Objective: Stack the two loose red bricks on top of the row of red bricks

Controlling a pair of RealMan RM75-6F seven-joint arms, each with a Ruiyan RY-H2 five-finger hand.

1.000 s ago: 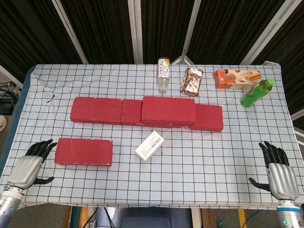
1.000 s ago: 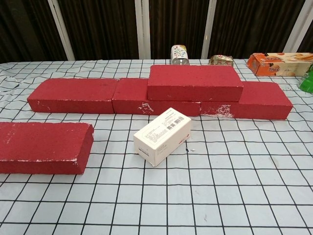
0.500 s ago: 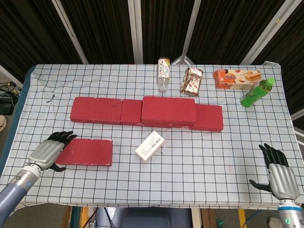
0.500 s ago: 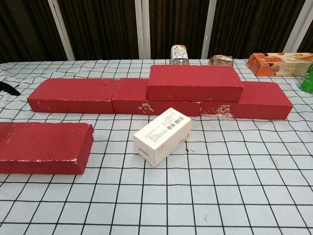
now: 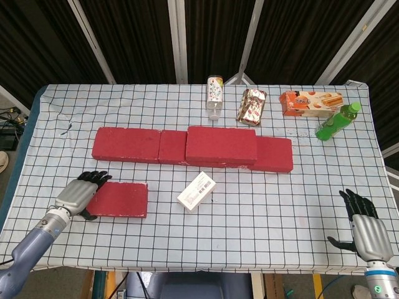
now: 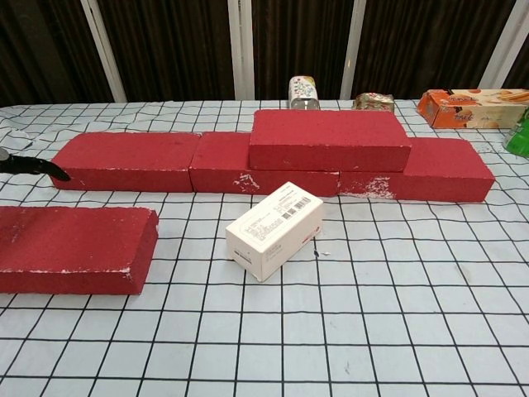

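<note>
One loose red brick (image 5: 120, 199) lies flat at the front left, and it also shows in the chest view (image 6: 74, 248). My left hand (image 5: 80, 194) reaches over its left end with fingers spread; the chest view catches only dark fingers (image 6: 33, 165) above the brick. Contact with the brick is unclear. The row of red bricks (image 5: 126, 144) runs across the middle of the table. A second-layer red brick (image 5: 221, 144) sits on the row, right of centre (image 6: 329, 139). My right hand (image 5: 366, 229) hangs at the front right with fingers apart, holding nothing.
A white carton (image 5: 197, 191) lies just in front of the row. Along the back stand a patterned bottle (image 5: 215, 96), a foil snack bag (image 5: 252, 106), an orange box (image 5: 310, 103) and a green bottle (image 5: 336, 121). The checked tablecloth (image 5: 274, 212) covers the table.
My left hand has moved from the front left corner rightward and forward onto the left end of the loose brick. The right hand has sunk slightly toward the front edge.
</note>
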